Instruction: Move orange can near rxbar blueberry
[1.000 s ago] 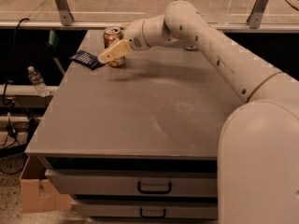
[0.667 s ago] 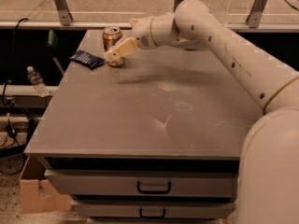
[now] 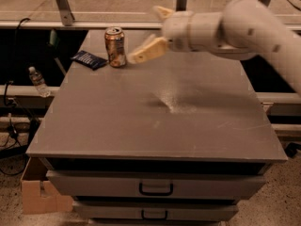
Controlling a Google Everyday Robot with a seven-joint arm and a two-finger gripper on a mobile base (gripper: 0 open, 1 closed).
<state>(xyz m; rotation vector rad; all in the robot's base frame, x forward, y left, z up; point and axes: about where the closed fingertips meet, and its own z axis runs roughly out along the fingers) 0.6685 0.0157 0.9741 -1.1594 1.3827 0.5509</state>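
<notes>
The orange can stands upright near the far left corner of the grey table. The rxbar blueberry, a flat dark blue wrapper, lies just left of the can, a small gap between them. My gripper is open and empty, just right of the can. Its lower finger is well above the table, and its upper finger is raised well apart. The white arm reaches in from the right.
The table has drawers with dark handles at the front. A water bottle stands on a ledge to the left. A cardboard box sits on the floor at the lower left. Metal posts rise behind the table.
The gripper was at the can earlier; now it has drawn back to the right and stands open, with the can left standing beside the blue bar.
</notes>
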